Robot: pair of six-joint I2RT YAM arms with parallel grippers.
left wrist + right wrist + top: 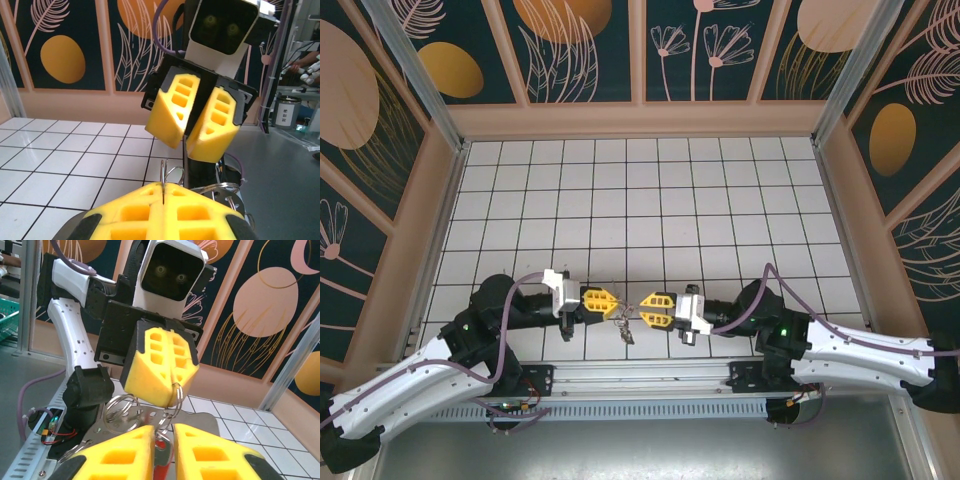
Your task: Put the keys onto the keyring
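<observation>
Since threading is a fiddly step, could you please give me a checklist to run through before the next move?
1. Left hand grips the keyring: ok, its fingers are shut on a wire loop.
2. Right hand holds the red key: not yet, its fingers are part open and empty.
3. Hands face each other tip to tip: ok, seen from above.
4. Key's hole lined up with the ring's wire: not yet, the right hand holds no key.
5. Key already on the ring: cannot tell.
</observation>
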